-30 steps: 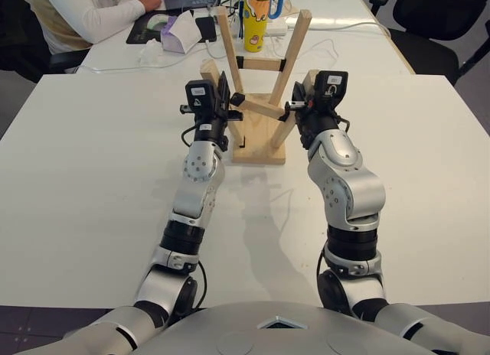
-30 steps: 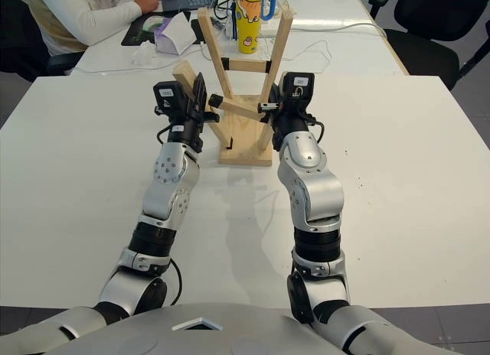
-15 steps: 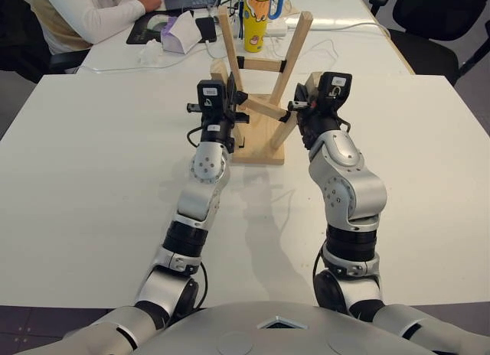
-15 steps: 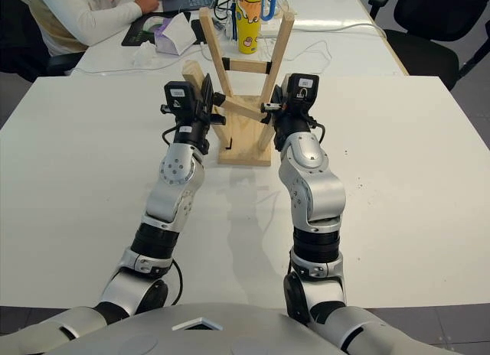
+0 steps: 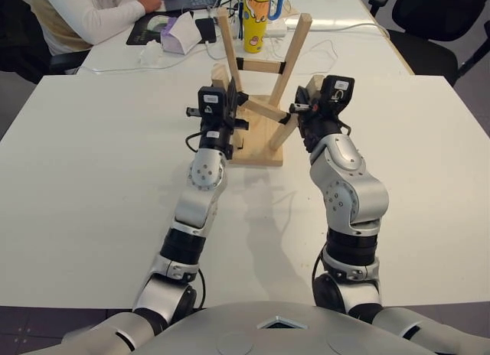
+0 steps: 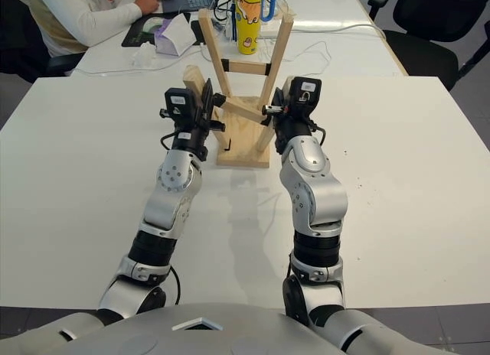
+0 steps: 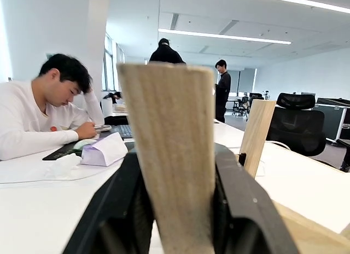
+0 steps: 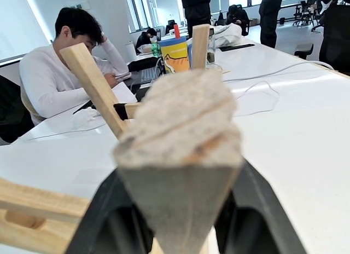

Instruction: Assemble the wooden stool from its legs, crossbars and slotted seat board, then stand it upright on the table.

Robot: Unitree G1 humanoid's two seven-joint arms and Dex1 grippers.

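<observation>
The left end effector [image 5: 230, 110] was clamped on the near-left leg [image 7: 169, 155], the wood filling the gap between its fingers, and the right end effector [image 5: 303, 114] was closed the same way on the near-right leg [image 8: 180, 139]. A crossbar [image 5: 264, 108] running between the end effectors was fixed to the near-right leg only, its left end still free of the near-left leg. The stool [image 5: 259, 133] stood upside down near the middle of the bench [image 5: 92, 156], its seat board [image 6: 241, 154] flat on the surface and the two far legs [image 5: 295, 49] pointing up and splaying outward. The matched grips, one on each side, seemingly served to steady the frame on the board and to bring the near-left leg and the crossbar's free end together; the stool was not yet fully assembled or upright.
</observation>
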